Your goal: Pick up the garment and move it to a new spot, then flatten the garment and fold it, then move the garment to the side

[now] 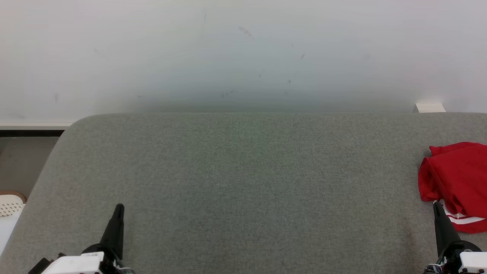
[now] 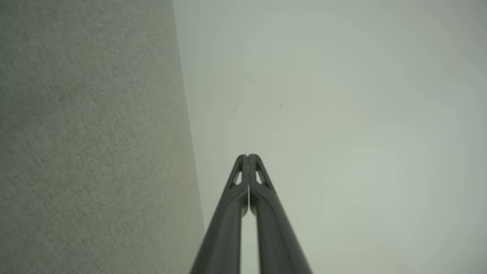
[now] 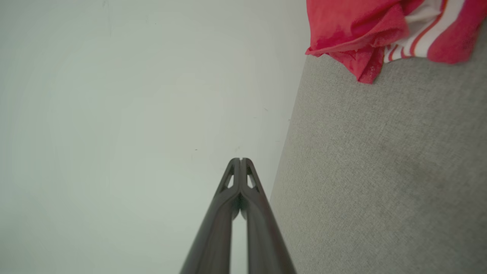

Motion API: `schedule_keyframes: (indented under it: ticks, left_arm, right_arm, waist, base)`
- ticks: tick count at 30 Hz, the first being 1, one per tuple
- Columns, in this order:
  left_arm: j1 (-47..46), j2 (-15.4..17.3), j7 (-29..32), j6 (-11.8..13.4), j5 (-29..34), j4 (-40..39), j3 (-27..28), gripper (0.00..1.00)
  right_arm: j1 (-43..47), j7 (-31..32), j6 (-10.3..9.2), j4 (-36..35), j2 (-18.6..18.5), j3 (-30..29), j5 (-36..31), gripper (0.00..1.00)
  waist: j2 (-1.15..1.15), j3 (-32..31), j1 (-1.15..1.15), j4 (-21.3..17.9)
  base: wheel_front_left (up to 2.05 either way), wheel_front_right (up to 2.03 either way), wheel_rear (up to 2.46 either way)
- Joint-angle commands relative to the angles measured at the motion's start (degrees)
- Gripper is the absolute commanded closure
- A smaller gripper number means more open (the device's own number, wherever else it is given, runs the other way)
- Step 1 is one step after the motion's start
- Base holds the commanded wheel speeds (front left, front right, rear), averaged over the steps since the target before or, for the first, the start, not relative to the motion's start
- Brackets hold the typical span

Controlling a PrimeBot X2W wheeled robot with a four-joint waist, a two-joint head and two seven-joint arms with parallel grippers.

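The garment (image 1: 458,180) is a crumpled red piece with white stripes, lying at the right edge of the grey padded surface (image 1: 243,182). In the right wrist view the garment (image 3: 365,30) sits at the top right. My right gripper (image 1: 437,207) is shut and empty at the lower right, its tip just beside the garment's near left corner. The right gripper (image 3: 241,160) shows its fingers pressed together. My left gripper (image 1: 119,207) is shut and empty at the lower left, far from the garment; the left gripper (image 2: 247,156) has its tips touching too.
A pale wall (image 1: 243,53) rises right behind the padded surface. A small white block (image 1: 430,107) sits at the back right edge. Off the left edge there is floor and a white perforated object (image 1: 10,205).
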Motion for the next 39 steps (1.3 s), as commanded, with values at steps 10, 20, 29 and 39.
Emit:
schedule_keyframes:
  ticks: [10,20,29,39]
  left_arm:
    - [-0.4,0.3,0.2,-0.3,-0.8,-0.2,0.1,1.00]
    - [-0.4,0.3,0.2,-0.4,-0.8,-0.2,0.1,1.00]
    - [-0.4,0.3,0.2,-0.3,-0.8,-0.2,0.1,1.00]
    - [-0.4,0.3,0.2,-0.3,-0.8,-0.2,0.1,1.00]
  right_arm:
    - [-0.7,0.2,-0.10,-0.2,0.0,-0.3,0.1,1.00]
    - [-0.7,0.2,-0.10,-0.2,0.0,-0.3,0.0,1.00]
    - [-0.7,0.2,-0.10,-0.2,0.0,-0.3,0.0,1.00]
    - [-0.7,0.2,-0.10,-0.2,0.0,-0.3,0.0,1.00]
  waist:
    - [0.00,0.0,0.00,0.0]
    - [0.00,0.0,0.00,0.0]
    - [0.00,0.0,0.00,0.0]
    - [0.00,0.0,0.00,0.0]
  base:
    - [0.00,0.00,0.00]
    - [0.00,0.00,0.00]
    - [0.00,0.00,0.00]
    - [0.00,0.00,0.00]
